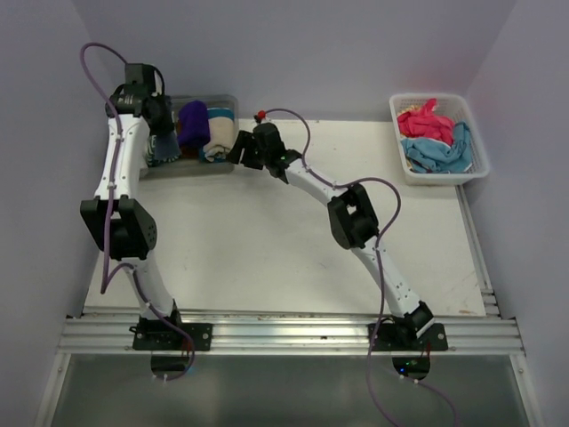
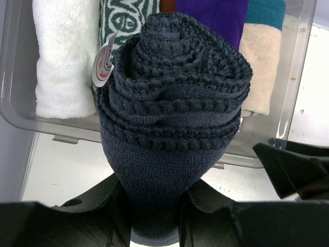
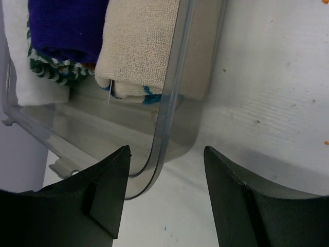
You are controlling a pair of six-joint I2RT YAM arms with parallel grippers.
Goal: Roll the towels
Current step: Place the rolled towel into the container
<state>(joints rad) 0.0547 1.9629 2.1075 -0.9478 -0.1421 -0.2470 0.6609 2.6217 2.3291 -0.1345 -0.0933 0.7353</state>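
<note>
My left gripper (image 2: 154, 218) is shut on a rolled dark navy towel (image 2: 172, 103) and holds it end-up at the near edge of the clear tub (image 2: 294, 77). In the tub lie rolled white (image 2: 61, 56), green-patterned (image 2: 126, 15), deep purple (image 2: 211, 15) and cream-and-teal (image 2: 259, 56) towels. In the top view the left gripper (image 1: 163, 140) is over the tub's left half. My right gripper (image 3: 167, 154) is open and empty, its jaws astride the tub's near right corner (image 3: 172, 103), beside the cream-and-teal towel (image 3: 139, 46).
A white lattice basket (image 1: 396, 116) at the back right holds loose pink (image 1: 420, 120) and light blue (image 1: 440, 153) towels. The tub (image 1: 227, 98) stands at the table's back left against the wall. The right gripper (image 1: 238, 153) is close to the left one.
</note>
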